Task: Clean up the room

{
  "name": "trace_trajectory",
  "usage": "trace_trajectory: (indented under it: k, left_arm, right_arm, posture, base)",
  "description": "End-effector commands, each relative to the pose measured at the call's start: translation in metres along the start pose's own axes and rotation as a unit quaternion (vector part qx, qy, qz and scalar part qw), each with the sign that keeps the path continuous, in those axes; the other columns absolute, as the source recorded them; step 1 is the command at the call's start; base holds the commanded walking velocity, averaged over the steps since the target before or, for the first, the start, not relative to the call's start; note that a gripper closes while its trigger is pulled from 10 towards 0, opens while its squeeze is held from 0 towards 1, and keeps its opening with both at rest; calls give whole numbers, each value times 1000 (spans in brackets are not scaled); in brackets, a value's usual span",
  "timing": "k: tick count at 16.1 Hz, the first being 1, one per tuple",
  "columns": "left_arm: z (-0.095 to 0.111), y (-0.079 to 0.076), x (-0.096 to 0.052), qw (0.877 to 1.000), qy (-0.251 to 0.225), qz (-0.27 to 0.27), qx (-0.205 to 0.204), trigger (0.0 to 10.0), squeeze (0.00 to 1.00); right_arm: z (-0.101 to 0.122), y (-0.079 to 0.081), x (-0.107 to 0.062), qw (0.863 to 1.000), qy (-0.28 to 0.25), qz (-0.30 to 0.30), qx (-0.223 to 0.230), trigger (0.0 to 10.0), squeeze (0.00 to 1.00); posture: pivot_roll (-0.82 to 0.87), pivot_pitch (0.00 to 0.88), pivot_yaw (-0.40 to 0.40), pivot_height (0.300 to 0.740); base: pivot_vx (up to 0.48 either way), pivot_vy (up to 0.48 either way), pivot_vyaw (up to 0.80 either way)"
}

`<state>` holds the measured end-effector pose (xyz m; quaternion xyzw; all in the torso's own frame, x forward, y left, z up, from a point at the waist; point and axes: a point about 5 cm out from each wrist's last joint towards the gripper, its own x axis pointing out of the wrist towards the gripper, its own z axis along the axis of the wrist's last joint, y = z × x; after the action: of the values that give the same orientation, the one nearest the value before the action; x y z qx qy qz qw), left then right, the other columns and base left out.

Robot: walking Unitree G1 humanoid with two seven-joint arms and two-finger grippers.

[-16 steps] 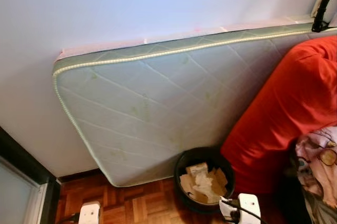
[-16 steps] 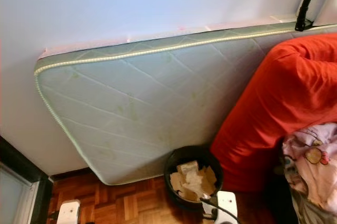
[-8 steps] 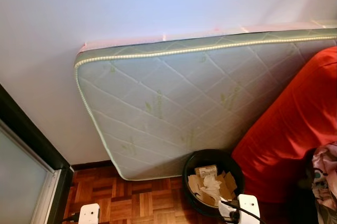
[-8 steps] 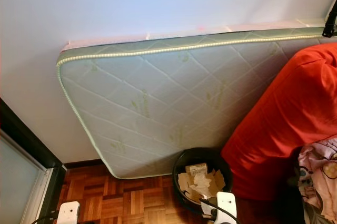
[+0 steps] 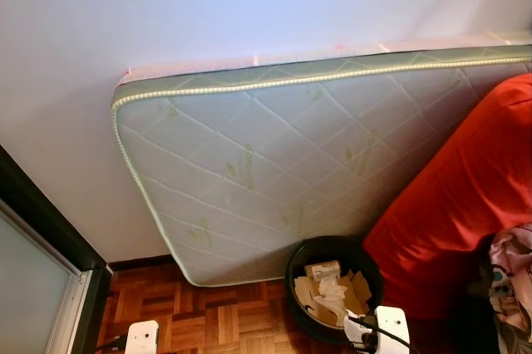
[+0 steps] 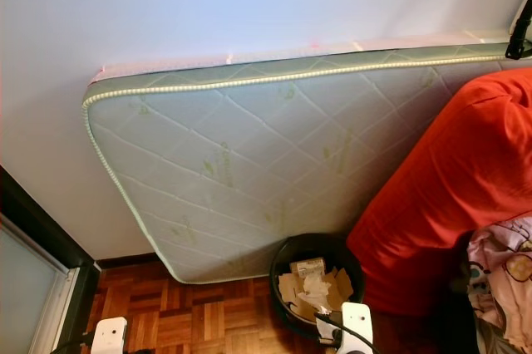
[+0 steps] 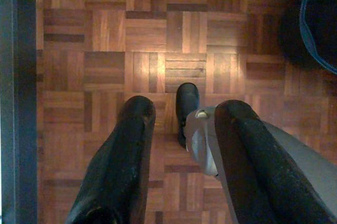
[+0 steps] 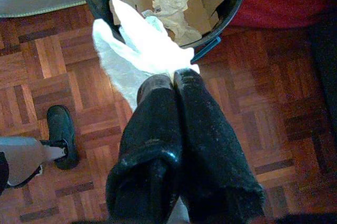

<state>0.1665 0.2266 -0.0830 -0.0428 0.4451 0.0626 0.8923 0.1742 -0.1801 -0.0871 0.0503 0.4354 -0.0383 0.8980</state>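
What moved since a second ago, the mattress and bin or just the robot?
Just the robot: the room slid in the picture but the grippers didn't, so the whole robot turned a little. The mattress leans on the wall as before, the black bin of cardboard scraps sits at its foot beside the red cover. The right gripper holds a white tissue near the bin; the left gripper hangs open over the floor.

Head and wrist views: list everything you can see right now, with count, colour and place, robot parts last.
mattress: one, pale green quilted, leaning against the wall.
bin: one, black, on the floor below the mattress, holding cardboard scraps.
red bedding: one, right of the bin.
patterned cloth: one, pinkish, far right.
parquet floor: brown.
white wall: behind the mattress.
door frame: dark, far left.
white tissue: one, pinched over the bin's near rim.
left gripper: open, over the floor.
right gripper: shut on the tissue.
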Motion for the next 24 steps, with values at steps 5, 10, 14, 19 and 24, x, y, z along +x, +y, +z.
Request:
trace_trajectory:
  k: [5, 10, 14, 19, 24]
  left_arm:
    - [-5, 3, -2, 1000, 8, 3, 4, 10000, 0]
    - [-5, 2, -1, 1000, 7, 2, 0, 10000, 0]
    - [-6, 2, -2, 1000, 9, 3, 1, 10000, 0]
    - [-8, 2, -2, 1000, 11, 4, 2, 10000, 0]
    - [-9, 1, -2, 1000, 11, 4, 1, 10000, 0]
  right_arm:
    - [1, 0, 0, 1000, -1, 1, -5, 10000, 0]
    - [1, -1, 0, 1000, 1, 2, -7, 10000, 0]
    - [-2, -2, -1, 1000, 5, 1, -4, 10000, 0]
    - [-3, -1, -1, 1000, 7, 4, -10, 10000, 0]
    - [0, 2, 0, 1000, 1, 14, -25, 10000, 0]
  posture:
    - [-29, 0, 2, 740]
    - [-28, 0, -1, 740]
    - [-28, 0, -1, 740]
    - [-28, 0, -1, 740]
    - [-27, 0, -1, 740]
  base:
    - [0, 0, 0]
    - [253, 0, 0]
    - [262, 0, 0]
    - [262, 0, 0]
    - [256, 0, 0]
